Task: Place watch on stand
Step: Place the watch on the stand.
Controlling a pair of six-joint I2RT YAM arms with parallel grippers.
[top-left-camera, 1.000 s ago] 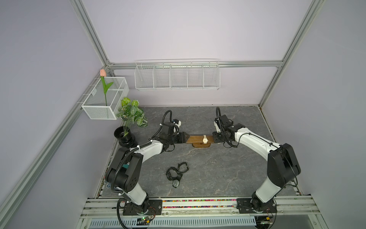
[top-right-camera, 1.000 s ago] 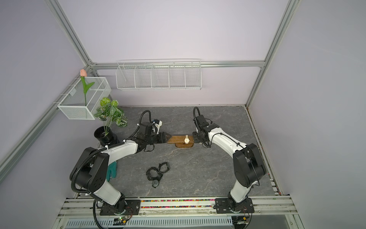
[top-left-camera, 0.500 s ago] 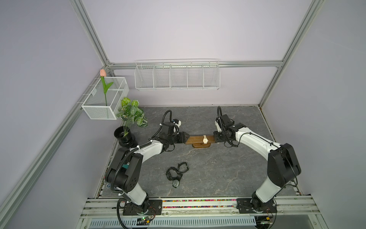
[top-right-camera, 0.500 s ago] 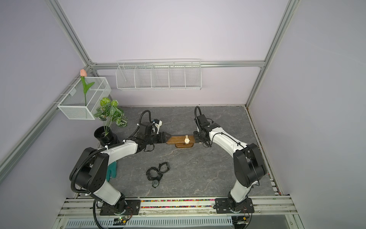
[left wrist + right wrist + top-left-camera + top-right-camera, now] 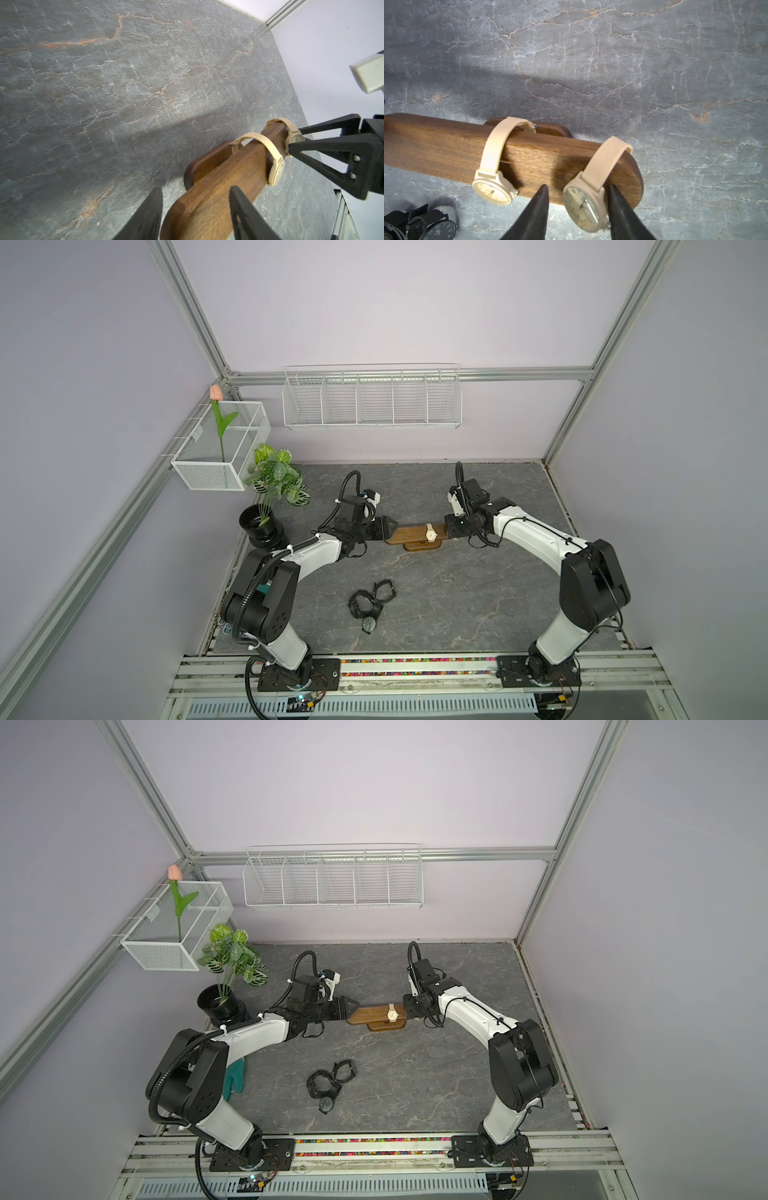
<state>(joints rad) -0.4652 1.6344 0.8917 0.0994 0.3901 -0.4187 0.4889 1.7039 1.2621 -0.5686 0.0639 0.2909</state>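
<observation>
Compared with the earlier frame, the right gripper (image 5: 449, 529) sits in nearly the same place in both top views. Lower centre there lie black watches (image 5: 368, 605). At mid-frame, the right gripper straddles the end watch (image 5: 583, 207), already looped on the stand (image 5: 446, 145), jaws parted with a gap on one side. Withdraw straight back, without snagging the strap. The left gripper (image 5: 195, 188) straddles the stand's other end; clamping cannot be told.
</observation>
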